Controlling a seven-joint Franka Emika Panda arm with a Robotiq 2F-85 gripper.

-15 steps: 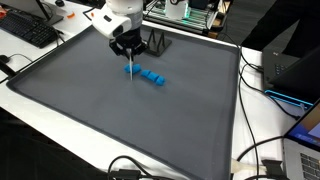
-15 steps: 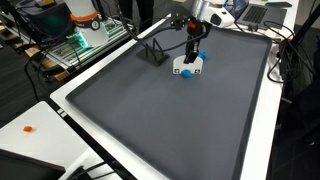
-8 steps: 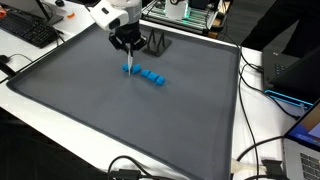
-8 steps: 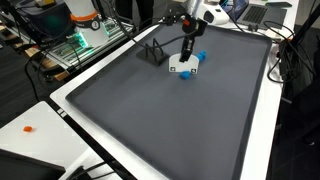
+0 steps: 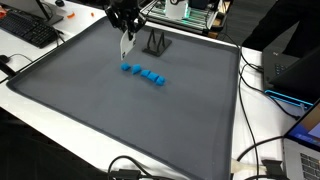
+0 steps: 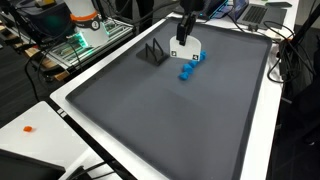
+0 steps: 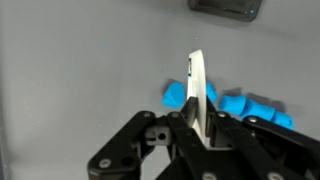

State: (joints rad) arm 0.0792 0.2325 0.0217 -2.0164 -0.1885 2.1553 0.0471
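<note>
My gripper [image 7: 197,128] is shut on a thin white flat piece [image 7: 197,85], which shows edge-on between the fingers in the wrist view. In both exterior views the white piece [image 5: 126,45] [image 6: 184,47] hangs from the gripper [image 5: 127,27] [image 6: 185,30], lifted above the mat. Below it lies a short row of blue blocks [image 5: 143,74] [image 6: 187,72] [image 7: 240,104] on the dark grey mat [image 5: 120,120]. The white piece is apart from the blocks.
A small black wire stand [image 5: 157,43] [image 6: 152,53] sits on the mat close behind the gripper. A keyboard [image 5: 28,30] lies beyond the mat's raised rim. Cables [image 5: 265,150] run along one side, and green equipment [image 6: 80,42] stands off the table.
The gripper has risen and drawn back toward the black stand, carrying the white piece up off the row of blue blocks. The blocks stay in place.
</note>
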